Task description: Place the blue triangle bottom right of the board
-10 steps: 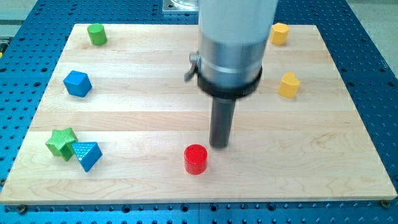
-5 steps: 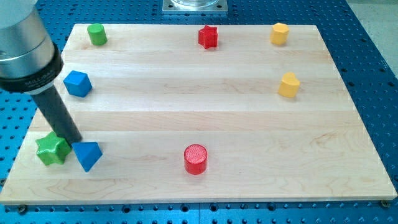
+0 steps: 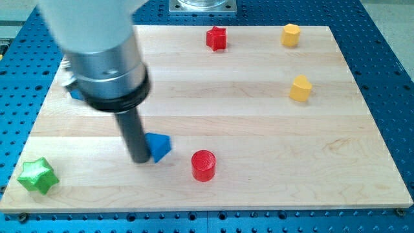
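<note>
Near the worktop's (image 3: pixel 259 129) lower middle you see my tip (image 3: pixel 141 158) pressed against the left side of the blue triangle (image 3: pixel 159 146). That triangle lies just left of the red cylinder (image 3: pixel 204 165), apart from it, and well away from the bottom right corner. You have no gripper here, only the rod. A green star (image 3: pixel 35 175) sits at bottom left, a red star (image 3: pixel 216 38) at the top, and two yellow blocks (image 3: pixel 291 34) (image 3: pixel 300 88) on the right.
</note>
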You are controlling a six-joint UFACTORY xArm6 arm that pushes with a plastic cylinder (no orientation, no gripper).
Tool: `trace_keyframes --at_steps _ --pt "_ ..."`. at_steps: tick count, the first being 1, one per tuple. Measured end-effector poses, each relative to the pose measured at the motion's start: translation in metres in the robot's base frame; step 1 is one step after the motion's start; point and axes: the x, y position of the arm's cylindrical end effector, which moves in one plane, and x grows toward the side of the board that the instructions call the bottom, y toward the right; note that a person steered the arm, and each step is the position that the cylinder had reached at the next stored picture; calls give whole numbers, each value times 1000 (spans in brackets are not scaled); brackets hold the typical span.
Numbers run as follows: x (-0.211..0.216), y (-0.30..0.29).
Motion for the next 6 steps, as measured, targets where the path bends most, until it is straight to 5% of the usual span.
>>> trace_keyframes --at_steps 2,5,6 --pt "-26 130" --pt "-80 208" --pt "-19 239"
